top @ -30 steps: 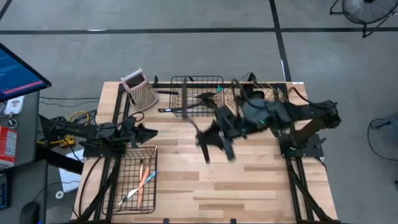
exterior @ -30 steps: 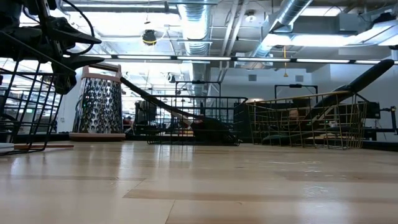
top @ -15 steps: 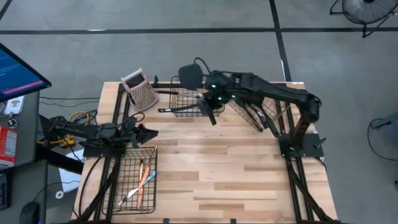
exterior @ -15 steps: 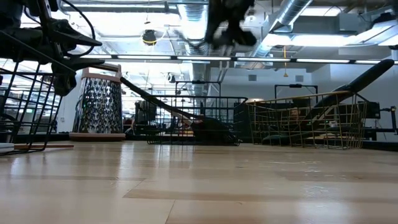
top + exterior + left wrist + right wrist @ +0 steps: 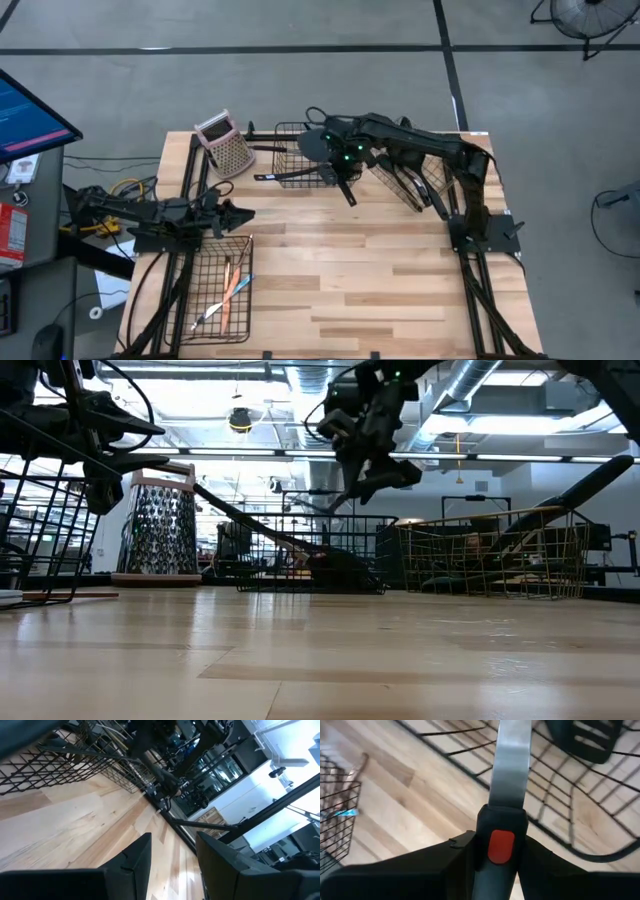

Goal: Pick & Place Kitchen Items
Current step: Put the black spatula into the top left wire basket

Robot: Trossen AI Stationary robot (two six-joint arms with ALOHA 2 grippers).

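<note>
The right gripper hangs over the black wire basket at the counter's far edge, fingers clenched on a black ladle; placing is in hand, calling for lowering and letting go, while the left gripper waits, fingers parted, near the left edge.

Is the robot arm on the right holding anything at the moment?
Yes: in the right wrist view the right gripper is clamped on a utensil with a silver shaft and a dark collar bearing an orange button.
</note>
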